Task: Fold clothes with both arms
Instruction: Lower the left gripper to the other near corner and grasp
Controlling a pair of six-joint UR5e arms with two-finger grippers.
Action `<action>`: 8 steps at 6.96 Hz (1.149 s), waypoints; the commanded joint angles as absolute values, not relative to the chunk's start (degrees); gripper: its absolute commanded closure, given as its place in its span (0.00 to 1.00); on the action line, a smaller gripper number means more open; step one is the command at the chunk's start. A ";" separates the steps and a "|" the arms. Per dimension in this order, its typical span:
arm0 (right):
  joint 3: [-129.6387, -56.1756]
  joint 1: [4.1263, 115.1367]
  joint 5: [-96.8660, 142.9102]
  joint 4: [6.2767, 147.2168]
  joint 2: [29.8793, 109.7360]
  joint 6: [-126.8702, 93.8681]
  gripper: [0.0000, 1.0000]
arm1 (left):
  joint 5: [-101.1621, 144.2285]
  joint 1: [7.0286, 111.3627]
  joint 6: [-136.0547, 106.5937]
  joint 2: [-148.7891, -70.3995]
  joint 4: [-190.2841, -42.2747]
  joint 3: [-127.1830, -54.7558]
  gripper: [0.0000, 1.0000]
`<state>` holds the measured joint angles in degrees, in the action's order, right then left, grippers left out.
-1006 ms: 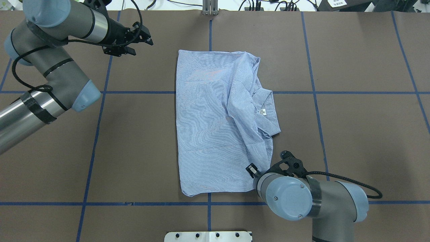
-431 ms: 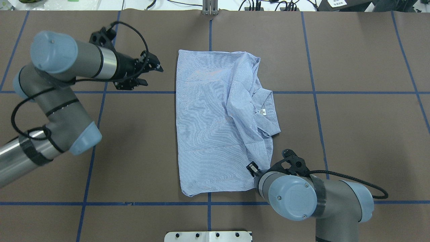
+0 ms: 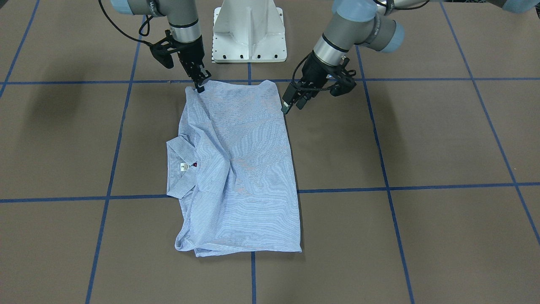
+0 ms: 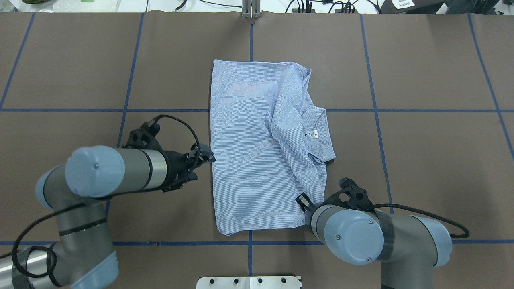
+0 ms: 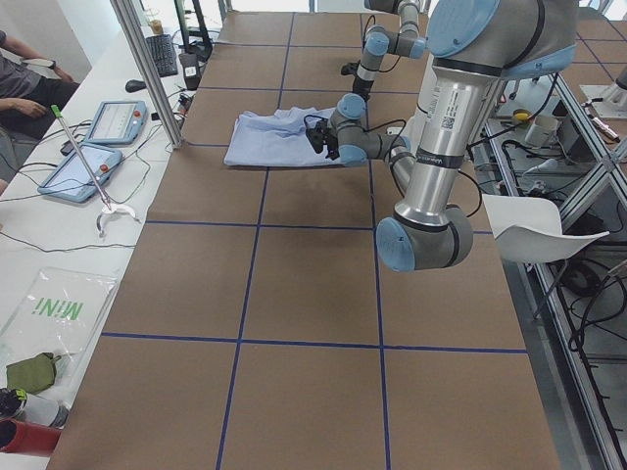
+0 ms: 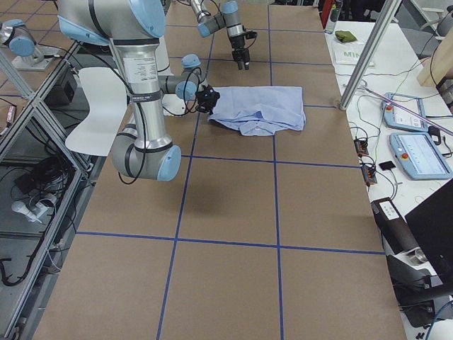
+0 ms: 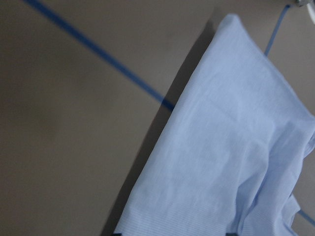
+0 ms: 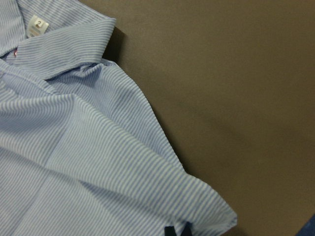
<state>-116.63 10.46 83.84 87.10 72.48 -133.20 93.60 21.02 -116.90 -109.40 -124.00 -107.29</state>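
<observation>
Since the shirt already lies as a long rectangle at the middle of the table, its length running from the robot's edge toward the far edge, the step in hand is judged to be a crosswise fold begun from the end nearest the robot.

- Right end effector: set on the shirt's corner at that end, on the collar side. Appears clenched on the cloth; in the wrist view dark fingertips are seen at a slightly raised corner.
- Left end effector: released, jaws spread, just beside the opposite long edge and not yet on the cloth.
- Next move, as judged: the left corner must be reached and pinched, then both corners raised level and carried toward the far edge together, or the fold will skew.

Materials noted:
- Thin woven cloth, light blue with fine white stripes. It is smooth on the left half and creased in ridges on the right.
- Collar is stiffer and juts out sideways, with a small white label showing.
- Table covering is matte brown, gridded with blue tape lines.
</observation>
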 commanded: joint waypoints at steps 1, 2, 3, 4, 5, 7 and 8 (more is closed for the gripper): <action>-116.63 10.46 83.93 87.10 72.60 -133.15 1.00 | 89.83 13.30 -121.28 -109.68 -123.13 -105.83 0.26; -116.72 10.46 83.94 87.10 72.51 -133.15 1.00 | 89.82 12.23 -121.46 -109.77 -123.13 -105.30 0.27; -116.81 10.46 83.94 87.10 72.42 -133.15 1.00 | 89.82 12.04 -121.46 -109.69 -123.13 -105.12 0.29; -116.72 10.46 83.94 87.10 72.51 -133.15 1.00 | 89.74 11.69 -121.46 -109.77 -123.13 -104.94 0.33; -116.72 10.55 83.94 87.10 72.60 -133.15 1.00 | 89.74 11.52 -121.46 -110.21 -123.22 -104.85 0.40; -116.81 10.55 83.94 87.10 72.51 -133.15 1.00 | 89.74 11.16 -121.55 -111.44 -123.22 -103.72 0.65; -116.81 10.55 83.94 87.10 72.51 -133.15 1.00 | 89.74 11.16 -121.55 -111.45 -123.22 -103.80 0.97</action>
<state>-116.80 10.54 83.94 87.10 72.52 -133.15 89.74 11.21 -121.54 -111.20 -123.22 -104.01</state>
